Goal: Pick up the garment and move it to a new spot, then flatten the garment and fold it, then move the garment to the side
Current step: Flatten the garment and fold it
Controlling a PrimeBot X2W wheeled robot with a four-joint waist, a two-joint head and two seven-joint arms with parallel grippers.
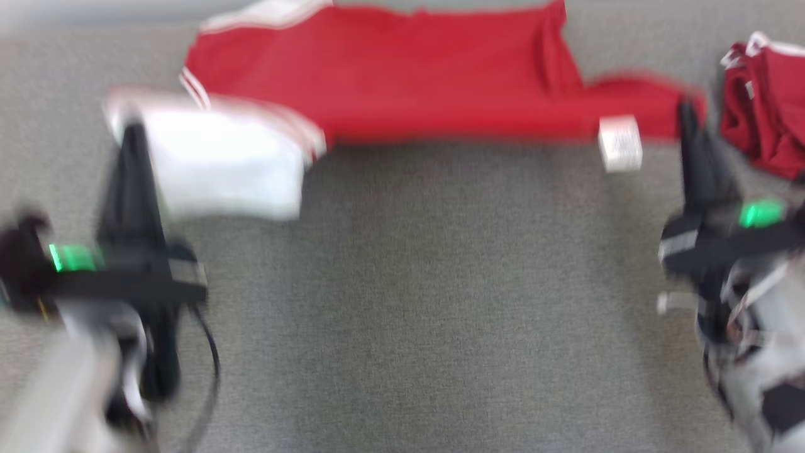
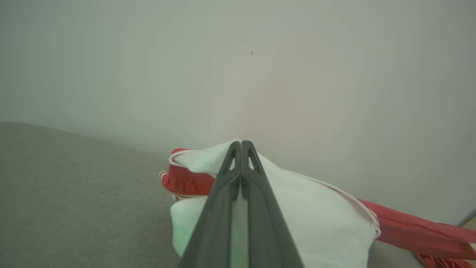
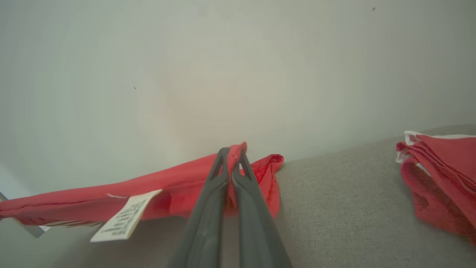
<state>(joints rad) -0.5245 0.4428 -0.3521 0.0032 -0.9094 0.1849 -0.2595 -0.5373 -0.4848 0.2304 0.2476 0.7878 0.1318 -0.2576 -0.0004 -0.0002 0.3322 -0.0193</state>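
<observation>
Evidently you had the left gripper (image 1: 131, 133) clamped tight on the white end of the garment (image 1: 402, 75) and the right gripper (image 1: 687, 110) on its red corner, stretching it along the far edge of the bench (image 1: 440, 283), presumably to flatten it for folding.

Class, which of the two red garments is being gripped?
The spread-out garment, pinched by the left gripper and right gripper; the bunched garment lies apart.

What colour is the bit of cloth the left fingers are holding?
White: the patch belongs to the red garment; clearest in left wrist view.
</observation>
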